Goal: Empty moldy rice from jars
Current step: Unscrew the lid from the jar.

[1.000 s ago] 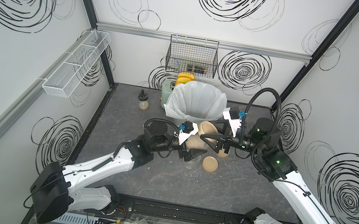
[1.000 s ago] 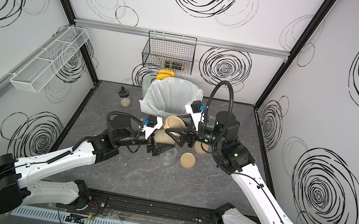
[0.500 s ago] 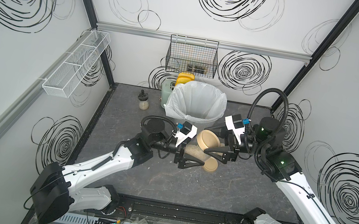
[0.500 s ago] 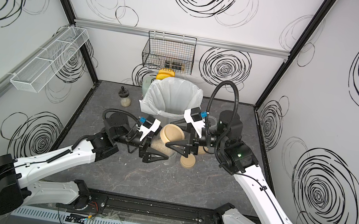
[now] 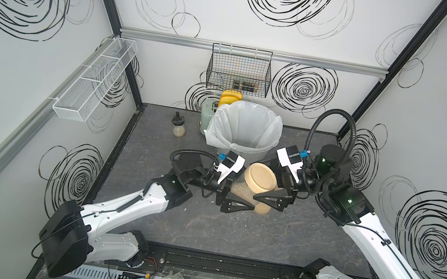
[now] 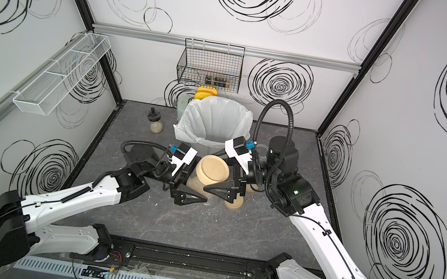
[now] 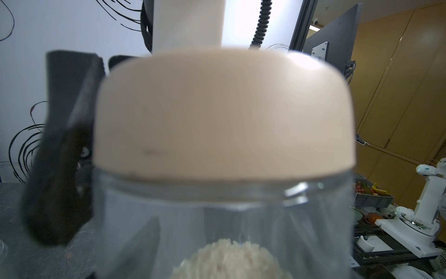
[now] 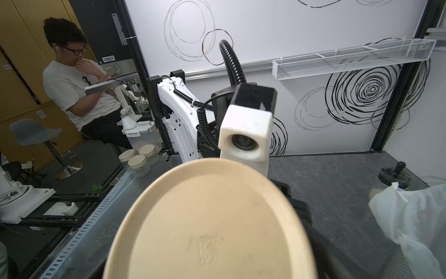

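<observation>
Your dark table [image 5: 201, 228] carries a lined bin [image 5: 275, 130], a stoppered bottle [image 5: 179, 127], a loose lid [image 5: 262, 209] and, perhaps, a pale canister [image 5: 208, 110] behind.

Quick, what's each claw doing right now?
Left claw: closed on the jar.
Right claw: straddling the jar's lid; grip cannot be told.

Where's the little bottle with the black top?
In both top views, the little bottle stands back left on the table, beside the white-lined bin.

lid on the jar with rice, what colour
The lid is plain pale tan, shown best in the right wrist view.
</observation>
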You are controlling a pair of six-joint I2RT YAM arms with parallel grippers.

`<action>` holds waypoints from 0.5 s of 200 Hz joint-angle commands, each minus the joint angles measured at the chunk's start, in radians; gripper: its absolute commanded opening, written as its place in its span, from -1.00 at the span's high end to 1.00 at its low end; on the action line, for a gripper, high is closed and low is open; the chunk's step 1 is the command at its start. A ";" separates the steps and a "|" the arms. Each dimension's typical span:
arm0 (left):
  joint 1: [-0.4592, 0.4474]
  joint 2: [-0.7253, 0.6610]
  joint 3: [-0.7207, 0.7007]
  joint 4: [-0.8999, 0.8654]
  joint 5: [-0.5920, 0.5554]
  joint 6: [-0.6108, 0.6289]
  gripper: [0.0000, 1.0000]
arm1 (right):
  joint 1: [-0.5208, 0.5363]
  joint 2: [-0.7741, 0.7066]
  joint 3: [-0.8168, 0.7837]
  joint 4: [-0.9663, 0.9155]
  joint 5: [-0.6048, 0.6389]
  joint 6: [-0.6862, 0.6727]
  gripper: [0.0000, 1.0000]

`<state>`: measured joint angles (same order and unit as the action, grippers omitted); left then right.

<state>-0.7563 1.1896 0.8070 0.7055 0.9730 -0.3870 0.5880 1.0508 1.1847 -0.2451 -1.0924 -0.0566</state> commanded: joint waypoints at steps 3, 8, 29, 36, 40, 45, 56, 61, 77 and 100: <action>-0.005 -0.028 0.000 0.242 -0.012 -0.035 -0.17 | -0.010 -0.007 -0.008 -0.039 0.068 -0.020 -0.96; -0.006 -0.029 -0.001 0.242 -0.014 -0.035 -0.17 | -0.013 -0.009 -0.010 -0.038 0.076 -0.019 -0.96; 0.004 -0.037 -0.006 0.237 -0.020 -0.035 -0.17 | -0.023 -0.017 -0.012 -0.055 0.118 -0.015 -0.96; 0.009 -0.041 -0.008 0.230 -0.026 -0.034 -0.17 | -0.026 -0.024 -0.016 -0.057 0.125 -0.014 -0.96; 0.011 -0.043 -0.009 0.224 -0.032 -0.030 -0.17 | -0.028 -0.029 -0.020 -0.057 0.129 -0.014 -0.96; 0.015 -0.049 -0.011 0.215 -0.039 -0.022 -0.17 | -0.031 -0.036 -0.025 -0.056 0.133 -0.011 -0.96; 0.024 -0.060 -0.012 0.185 -0.055 0.005 -0.17 | -0.035 -0.054 -0.040 -0.052 0.145 -0.006 -0.96; 0.029 -0.068 -0.012 0.163 -0.063 0.020 -0.17 | -0.038 -0.063 -0.046 -0.052 0.152 -0.001 -0.96; 0.043 -0.094 -0.008 0.082 -0.107 0.085 -0.16 | -0.047 -0.087 -0.065 -0.062 0.173 0.008 -0.96; 0.051 -0.133 0.009 -0.068 -0.199 0.205 -0.16 | -0.063 -0.115 -0.088 -0.092 0.222 0.024 -0.96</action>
<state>-0.7155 1.1355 0.7750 0.6598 0.8680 -0.3195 0.5438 0.9672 1.1217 -0.2913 -0.9466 -0.0460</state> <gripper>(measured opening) 0.885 0.979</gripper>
